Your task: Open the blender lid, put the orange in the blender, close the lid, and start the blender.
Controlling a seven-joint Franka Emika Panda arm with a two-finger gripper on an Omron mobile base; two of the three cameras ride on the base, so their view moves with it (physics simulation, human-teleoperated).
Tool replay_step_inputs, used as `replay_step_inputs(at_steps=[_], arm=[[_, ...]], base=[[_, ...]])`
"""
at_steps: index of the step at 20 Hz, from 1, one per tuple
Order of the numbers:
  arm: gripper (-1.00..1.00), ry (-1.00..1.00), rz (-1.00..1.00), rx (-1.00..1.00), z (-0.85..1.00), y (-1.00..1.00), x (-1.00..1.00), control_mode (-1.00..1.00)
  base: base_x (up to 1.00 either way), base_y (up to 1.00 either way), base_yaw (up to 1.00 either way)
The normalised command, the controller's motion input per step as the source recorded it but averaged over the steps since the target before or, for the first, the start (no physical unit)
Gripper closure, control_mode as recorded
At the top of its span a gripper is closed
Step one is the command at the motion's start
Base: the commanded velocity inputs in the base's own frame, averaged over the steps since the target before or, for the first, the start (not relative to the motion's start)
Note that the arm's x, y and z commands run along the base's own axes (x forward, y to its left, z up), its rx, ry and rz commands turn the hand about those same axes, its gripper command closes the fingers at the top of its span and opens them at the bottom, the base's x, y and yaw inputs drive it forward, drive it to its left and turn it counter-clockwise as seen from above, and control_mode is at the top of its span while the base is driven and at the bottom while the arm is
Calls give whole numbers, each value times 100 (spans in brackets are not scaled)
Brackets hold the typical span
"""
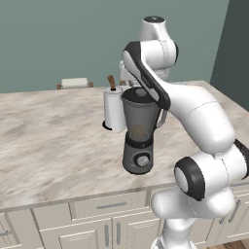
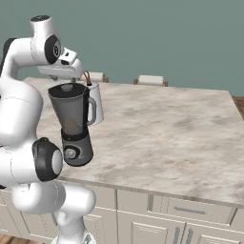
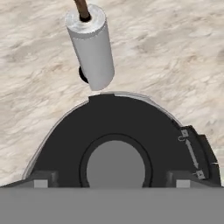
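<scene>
Blender lid (image 3: 116, 131) seated on the blender (image 1: 140, 129), which stands near the bench (image 1: 53, 141) front edge, just before a paper-towel roll (image 1: 113, 109). An orange tint (image 1: 139, 132) shows inside the jar. The fingers (image 3: 40, 183) straddle the lid's knob, apart, not clamped. Step judged: handling the lid; next, leaving the closed lid to start the blender.

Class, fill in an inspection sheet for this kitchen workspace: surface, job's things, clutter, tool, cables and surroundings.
Surface: marble-look counter.
Job's things: blender upright near the front edge; blender lid seated on the jar; orange dimly visible inside the jar.
Clutter: paper-towel roll behind the blender.
Tool: directly above the lid; fingertips low at either side; open or shut unclear.
Cables: nothing seen.
Surroundings: teal wall, cabinet drawers, chair backs.
</scene>
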Motion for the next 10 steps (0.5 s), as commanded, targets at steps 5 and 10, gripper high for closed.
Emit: replay_step_inputs(at_steps=[5,10], arm=[[-100,-39,-10,0,8,0,-85,-100],[-100,-35,-17,-3,-35,0,-100,-100]], base=[[0,0,0],[0,0,0]])
